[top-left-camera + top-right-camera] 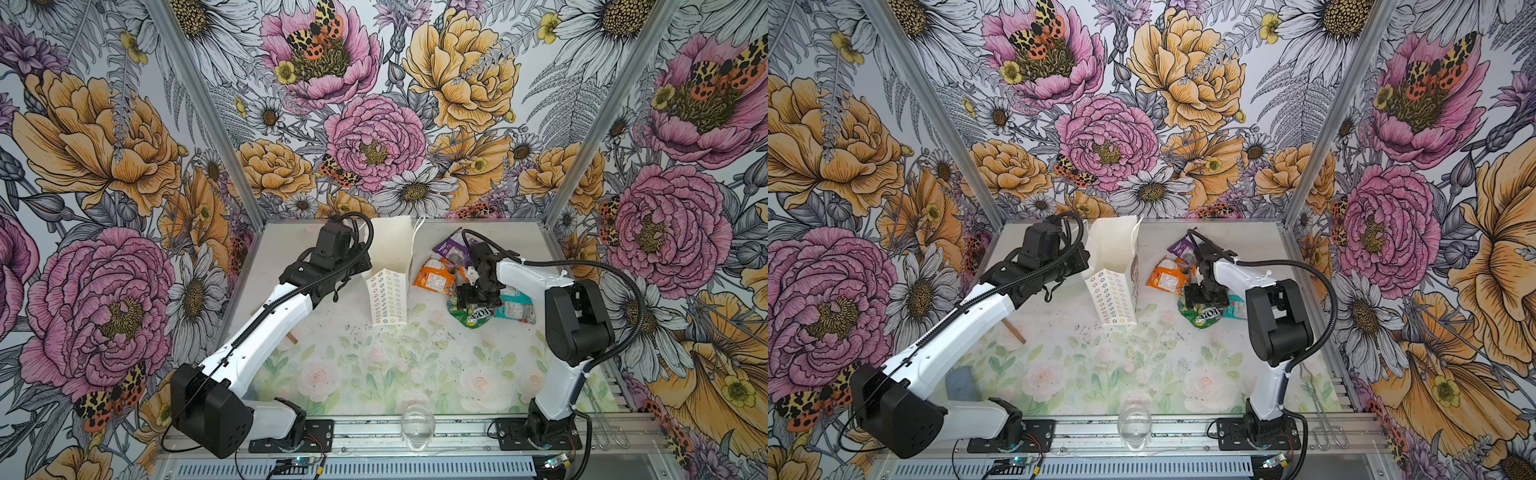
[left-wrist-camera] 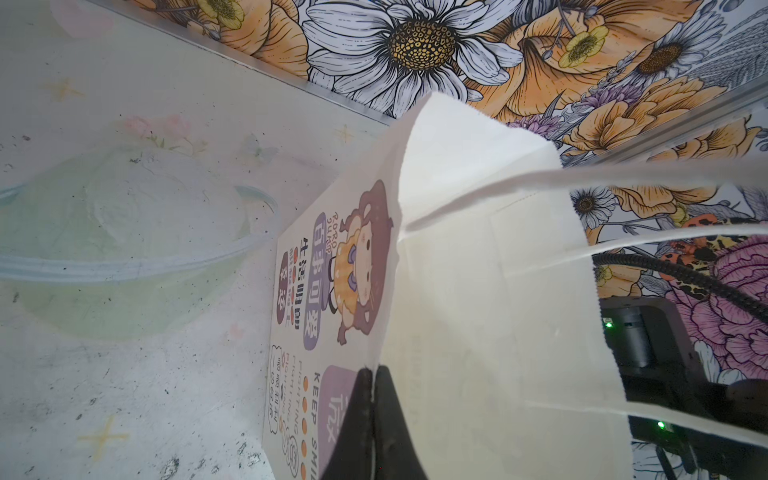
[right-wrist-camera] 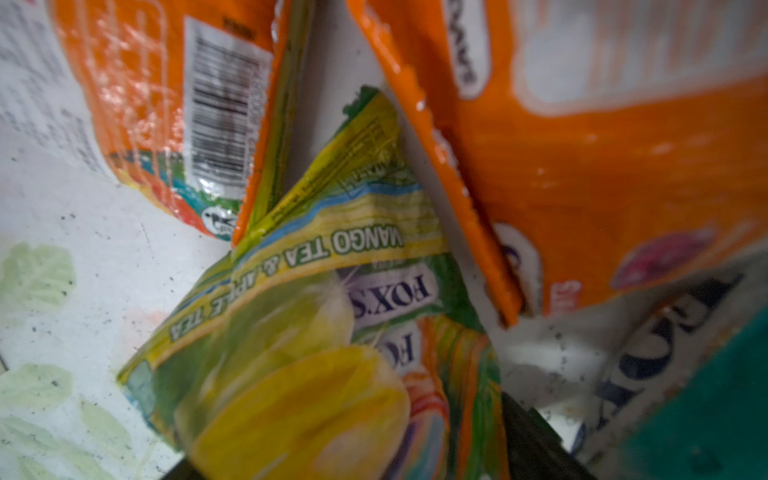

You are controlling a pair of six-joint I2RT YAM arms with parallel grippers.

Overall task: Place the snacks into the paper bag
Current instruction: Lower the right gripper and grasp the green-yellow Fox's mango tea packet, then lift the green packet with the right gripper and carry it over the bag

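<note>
**Left end effector pinches the bag's rim; right end effector sits over the FOX'S packet**

The left end effector [image 2: 372, 419] is clenched on the paper bag [image 1: 390, 253]. In the left wrist view its two dark fingers meet with the top edge of one bag wall between them: the cartoon-printed outside lies on one side and the plain white inside on the other. From that pinch the bag stretches away toward the right arm's side, standing on the surface [image 1: 374, 374] with its mouth open. Its white cord handles hang loose past the far side of the opening.

The right end effector [image 1: 473, 306] points down into the heap of snacks. Directly under it lies the green-yellow FOX'S packet [image 3: 299, 332], and the right wrist view shows a dark finger at either flank of that packet. The fingers stand apart, but I cannot tell whether they are pressing on it.

Just beyond the fingertips lie two orange-and-white packets [image 1: 434, 279], one on each side of the FOX'S packet's far corner. Farther beyond, toward the back wall, is the purple packet [image 1: 451, 245]. The teal packet [image 1: 517, 308] lies just beside the end effector on the side away from the bag. All five packets lie on the surface, outside the bag.
</note>
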